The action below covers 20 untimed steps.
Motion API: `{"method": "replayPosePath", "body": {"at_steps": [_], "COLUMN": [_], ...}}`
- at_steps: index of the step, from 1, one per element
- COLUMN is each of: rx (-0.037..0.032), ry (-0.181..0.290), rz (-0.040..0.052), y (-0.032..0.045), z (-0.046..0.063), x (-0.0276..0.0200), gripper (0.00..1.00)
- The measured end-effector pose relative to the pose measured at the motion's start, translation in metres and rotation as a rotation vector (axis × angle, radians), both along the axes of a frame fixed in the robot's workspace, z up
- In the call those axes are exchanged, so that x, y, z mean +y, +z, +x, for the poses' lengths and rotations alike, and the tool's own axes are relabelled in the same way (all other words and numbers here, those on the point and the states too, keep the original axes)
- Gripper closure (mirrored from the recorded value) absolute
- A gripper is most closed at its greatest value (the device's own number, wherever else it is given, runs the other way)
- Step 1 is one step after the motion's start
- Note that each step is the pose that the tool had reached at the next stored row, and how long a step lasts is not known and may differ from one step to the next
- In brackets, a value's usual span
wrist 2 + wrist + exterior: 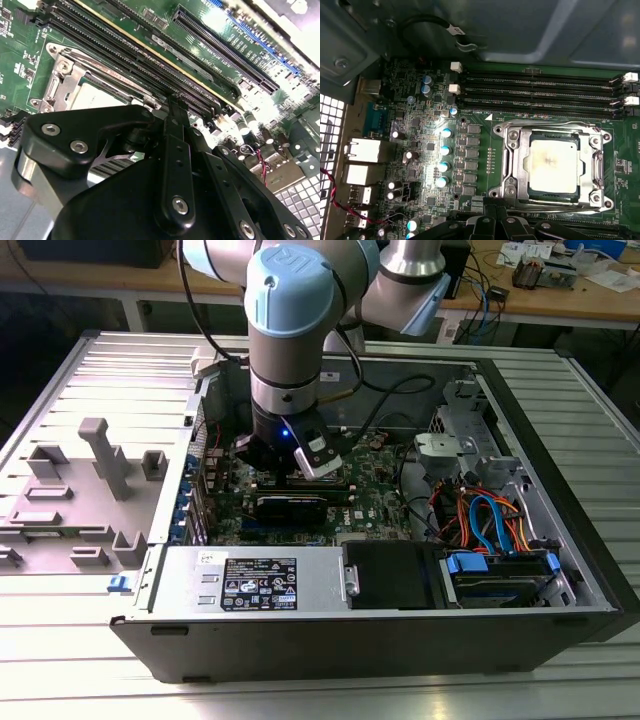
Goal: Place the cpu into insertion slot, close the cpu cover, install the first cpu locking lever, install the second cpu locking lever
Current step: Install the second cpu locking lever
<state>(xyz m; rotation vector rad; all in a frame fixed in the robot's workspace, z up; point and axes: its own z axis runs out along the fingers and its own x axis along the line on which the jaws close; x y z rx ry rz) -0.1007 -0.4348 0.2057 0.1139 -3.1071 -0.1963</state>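
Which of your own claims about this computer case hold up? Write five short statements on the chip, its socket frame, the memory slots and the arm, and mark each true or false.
1. The cpu sits in the insertion slot. True.
2. The cpu cover lies around the chip, which shows through its window. True.
3. The gripper holds the chip in the air. False: the chip lies in the socket, apart from the gripper.
4. The long memory slots are filled with cards. False: they look empty in the first wrist view.
5. In the exterior view the arm reaches down into the open computer case. True.
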Motion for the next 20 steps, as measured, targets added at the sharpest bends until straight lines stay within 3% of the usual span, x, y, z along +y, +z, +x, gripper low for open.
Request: {"method": "replayPosePath", "body": {"at_steps": [4, 9, 12, 15, 20], "rx": [-0.0001, -0.0004, 0.0, -0.0001, 0.0], "ry": [0.0, 0.0, 0.0, 0.0, 0.0], "rz": [0.0045, 0.0174, 0.0172, 0.0083, 0.0102], "y": [-0.0012, -0.0031, -0.0032, -0.0034, -0.0033], "z": [0.0, 0.0, 0.0, 0.0001, 0.0], "x": [0.001, 0.0014, 0.0015, 0.0018, 0.0019], "gripper": [0.89, 0.89, 0.89, 0.89, 0.89]}}
